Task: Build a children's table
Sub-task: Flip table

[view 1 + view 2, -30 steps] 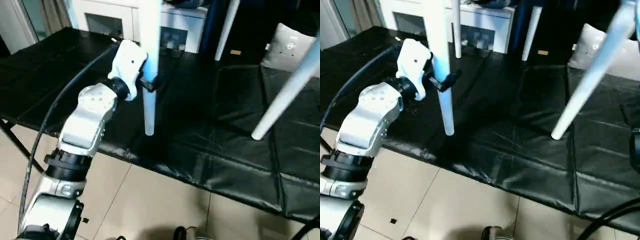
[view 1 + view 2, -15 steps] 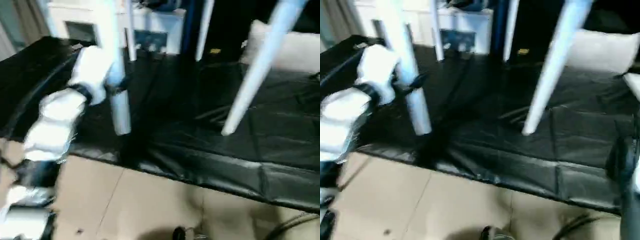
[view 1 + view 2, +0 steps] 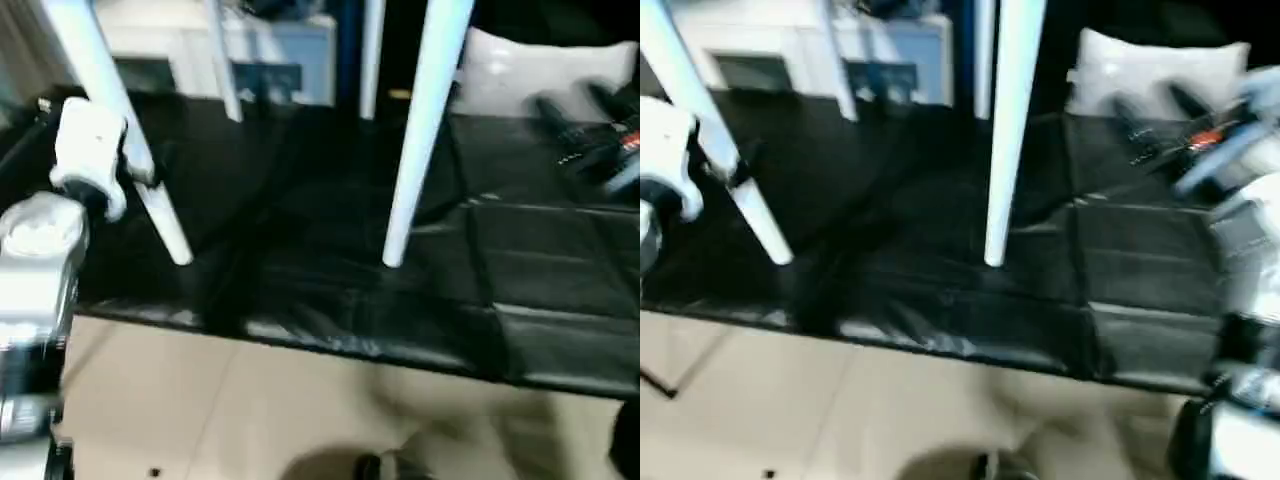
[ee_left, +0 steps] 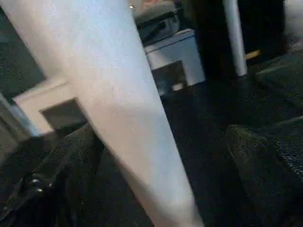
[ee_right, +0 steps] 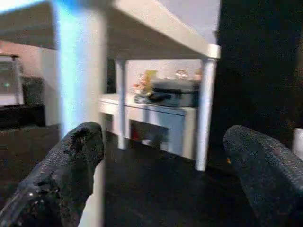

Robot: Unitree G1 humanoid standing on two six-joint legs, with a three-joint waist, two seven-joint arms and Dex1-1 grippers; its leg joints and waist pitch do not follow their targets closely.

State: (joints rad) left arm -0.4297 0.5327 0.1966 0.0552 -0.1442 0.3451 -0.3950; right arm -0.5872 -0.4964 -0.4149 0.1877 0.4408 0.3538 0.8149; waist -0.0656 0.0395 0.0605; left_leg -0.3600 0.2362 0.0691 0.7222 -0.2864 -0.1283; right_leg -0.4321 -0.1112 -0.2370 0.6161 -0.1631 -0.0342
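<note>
Assembly looks nearly done, judging by the frames: children's table (image 5: 161, 28) stands upright on its legs on the black mat (image 3: 330, 260), tabletop overhead w/ underside seen from the right wrist cam; four legs count out in the head view, two near, two far at approx 12 o'clock. What's left is prob. checking leg seating and backing away; can't see the sockets, so can't confirm fit. Left gripper (image 3: 140, 170), at 9 o'clock, fingers open around the near-left leg (image 3: 120, 120), which slants a bit, foot on the mat. Near-right leg (image 3: 415, 130) stands close to straight at centre. Right gripper (image 5: 163, 175) fingers spread wide, holding nothing, a leg just beside one finger. Legs: white, smooth, tapered tubes. White cabinet (image 3: 250, 50) behind; right gripper (image 3: 590, 150) at 2 o'clock.
</note>
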